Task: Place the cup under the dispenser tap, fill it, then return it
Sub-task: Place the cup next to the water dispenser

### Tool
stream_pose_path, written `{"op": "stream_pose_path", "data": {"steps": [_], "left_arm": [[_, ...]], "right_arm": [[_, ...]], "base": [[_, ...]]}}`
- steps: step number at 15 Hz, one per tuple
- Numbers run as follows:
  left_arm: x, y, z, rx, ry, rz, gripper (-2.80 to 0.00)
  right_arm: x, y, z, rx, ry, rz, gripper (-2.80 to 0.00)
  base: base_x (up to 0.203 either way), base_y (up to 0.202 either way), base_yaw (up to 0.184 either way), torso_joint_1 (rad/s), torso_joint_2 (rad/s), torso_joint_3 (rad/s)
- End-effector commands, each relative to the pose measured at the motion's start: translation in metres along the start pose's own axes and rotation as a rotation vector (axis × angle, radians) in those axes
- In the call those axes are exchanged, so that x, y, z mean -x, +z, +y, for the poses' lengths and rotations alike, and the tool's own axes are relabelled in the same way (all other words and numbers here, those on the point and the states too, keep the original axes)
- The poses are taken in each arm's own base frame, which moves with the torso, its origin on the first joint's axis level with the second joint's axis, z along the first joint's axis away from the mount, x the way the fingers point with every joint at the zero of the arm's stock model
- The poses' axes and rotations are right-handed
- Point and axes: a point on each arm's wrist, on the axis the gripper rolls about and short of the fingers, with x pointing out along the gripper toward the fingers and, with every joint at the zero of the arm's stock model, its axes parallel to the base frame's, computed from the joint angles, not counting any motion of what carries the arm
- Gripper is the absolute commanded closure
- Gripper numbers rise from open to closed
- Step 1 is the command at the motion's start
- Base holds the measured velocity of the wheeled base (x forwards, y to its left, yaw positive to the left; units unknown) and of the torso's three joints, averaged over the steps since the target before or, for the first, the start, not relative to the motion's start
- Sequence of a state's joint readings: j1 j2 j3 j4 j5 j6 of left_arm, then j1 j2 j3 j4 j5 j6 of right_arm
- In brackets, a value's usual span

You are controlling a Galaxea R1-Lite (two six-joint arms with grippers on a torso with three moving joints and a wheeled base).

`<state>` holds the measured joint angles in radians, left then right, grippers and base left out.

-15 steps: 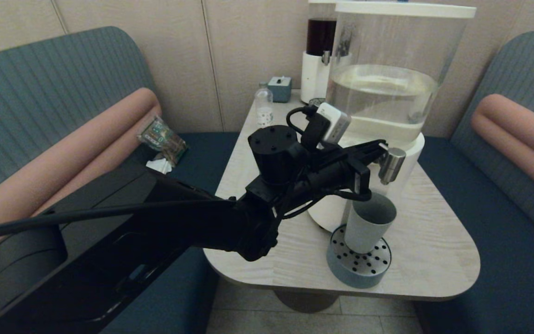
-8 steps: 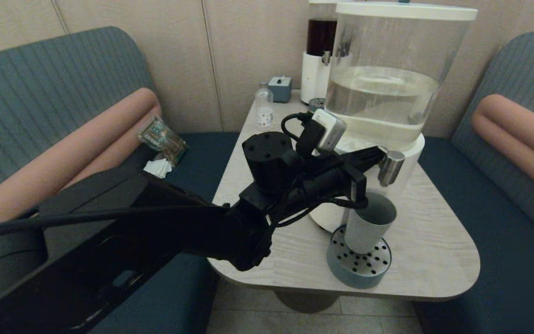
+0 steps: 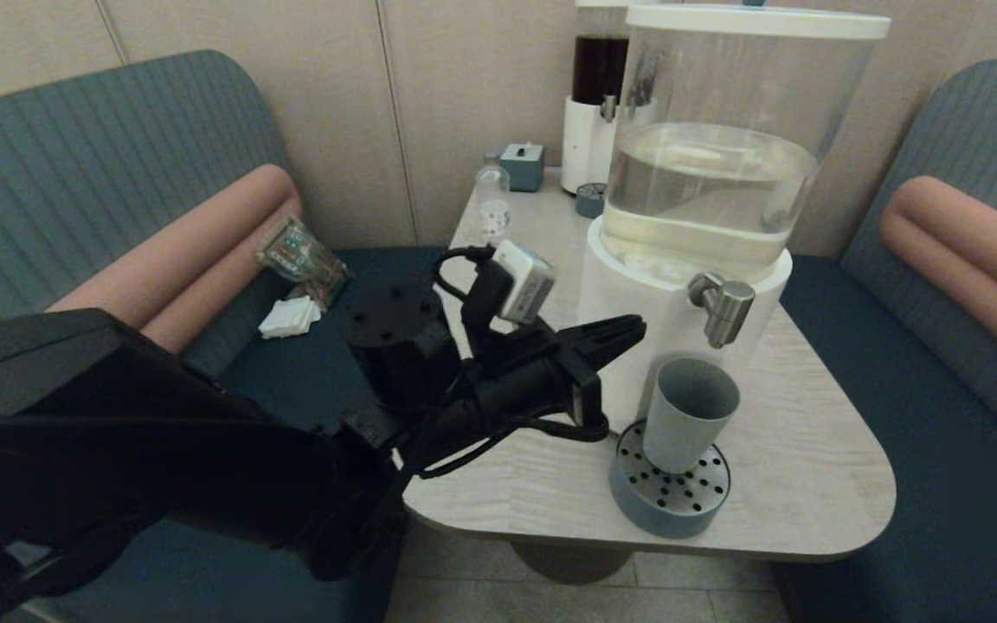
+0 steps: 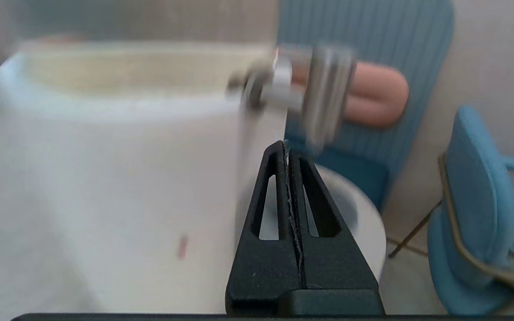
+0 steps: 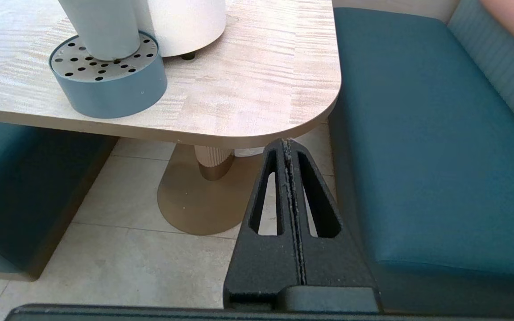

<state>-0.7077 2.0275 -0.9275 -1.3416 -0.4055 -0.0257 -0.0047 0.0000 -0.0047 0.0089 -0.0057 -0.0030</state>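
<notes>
Left gripper (image 3: 633,328) has its two fingers pressed flat together, nothing between them, hanging in the air just left of the big dispenser's white base (image 3: 637,363) and below the level of the steel tap (image 3: 726,307), not touching either. One cup (image 3: 687,414) stands upright on the round drip tray (image 3: 670,502), right under that tap, clear of the gripper. Right gripper (image 5: 287,147) is parked low beside the table (image 3: 810,484), fingers closed on nothing too. Counting the rest: two dispensers, the big one with pale liquid and a narrow one (image 3: 595,95) with dark liquid at the back, one small clear bottle (image 3: 492,201), one little blue box (image 3: 523,164).
</notes>
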Motion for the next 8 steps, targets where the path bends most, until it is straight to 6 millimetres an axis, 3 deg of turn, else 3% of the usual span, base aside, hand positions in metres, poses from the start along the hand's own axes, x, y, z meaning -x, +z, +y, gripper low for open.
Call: {"op": "stream_pose_path", "data": {"steps": [1, 4, 8], "left_arm": [[0.035, -0.003, -0.011, 0.009, 0.008, 0.026, 0.0], [0.072, -0.011, -0.026, 0.038, 0.009, 0.084, 0.0], [0.08, -0.014, -0.03, 0.047, -0.002, 0.105, 0.0]], "right_arm": [[0.0, 0.0, 0.0, 0.0, 0.0, 0.002, 0.0], [0.0, 0.0, 0.0, 0.0, 0.0, 0.0, 0.0], [0.0, 0.0, 0.0, 0.0, 0.0, 0.002, 0.0]], "base": [[0.0, 0.0, 0.0, 0.0, 0.0, 0.0], [0.0, 0.0, 0.0, 0.0, 0.0, 0.0], [0.0, 0.0, 0.0, 0.0, 0.0, 0.0]]}}
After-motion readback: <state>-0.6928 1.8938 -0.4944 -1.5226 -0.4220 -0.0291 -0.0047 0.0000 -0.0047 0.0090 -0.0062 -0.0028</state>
